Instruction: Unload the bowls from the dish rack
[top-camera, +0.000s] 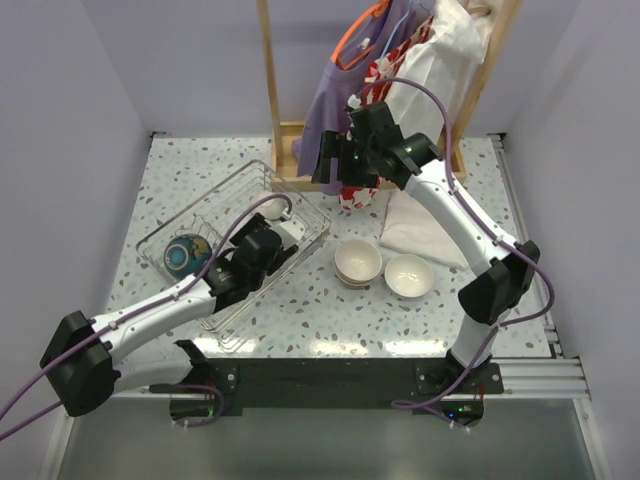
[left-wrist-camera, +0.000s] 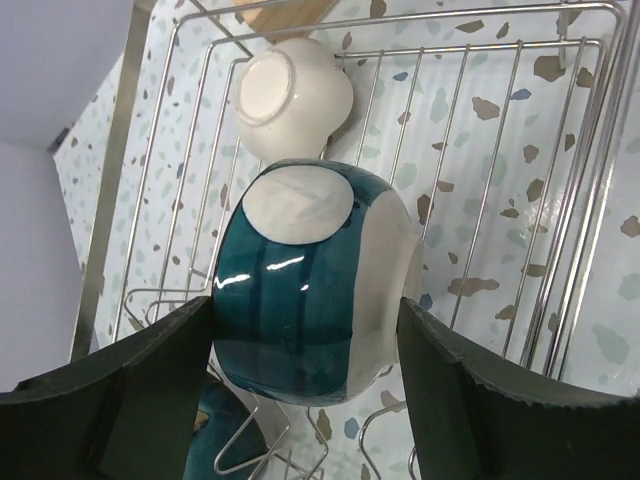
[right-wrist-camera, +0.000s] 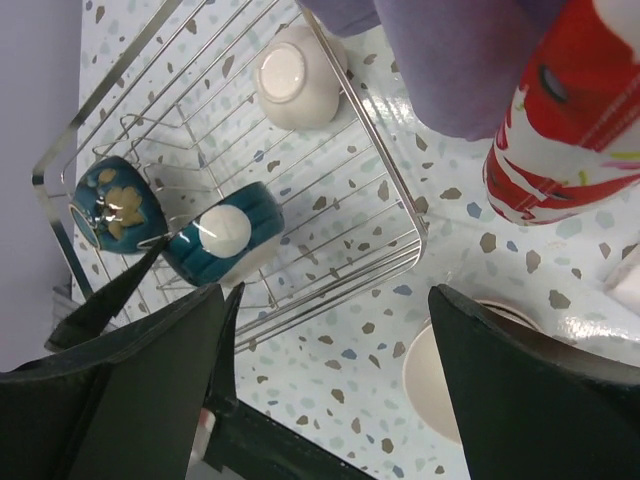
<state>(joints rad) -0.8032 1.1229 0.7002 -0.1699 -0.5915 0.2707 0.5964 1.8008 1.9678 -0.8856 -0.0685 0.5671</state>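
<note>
We judge the job about half done: right of the rack (top-camera: 200, 203) sit a stack (top-camera: 357, 263) and a single bowl (top-camera: 409, 275). Inside the rack lie a white bowl and a blue bowl. Our left gripper (left-wrist-camera: 305, 315) straddles the teal bowl, pinching it above the rack. Our right gripper (right-wrist-camera: 328, 292) hangs spread and empty beyond the rack.

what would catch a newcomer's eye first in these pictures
The teal-banded bowl fills the left wrist view, held up over the dish rack with the left gripper reaching around it, a finger on either side. From above, pale bowls already stand on the speckled table just right of the rack, and bright clothes hang at the back.
</note>
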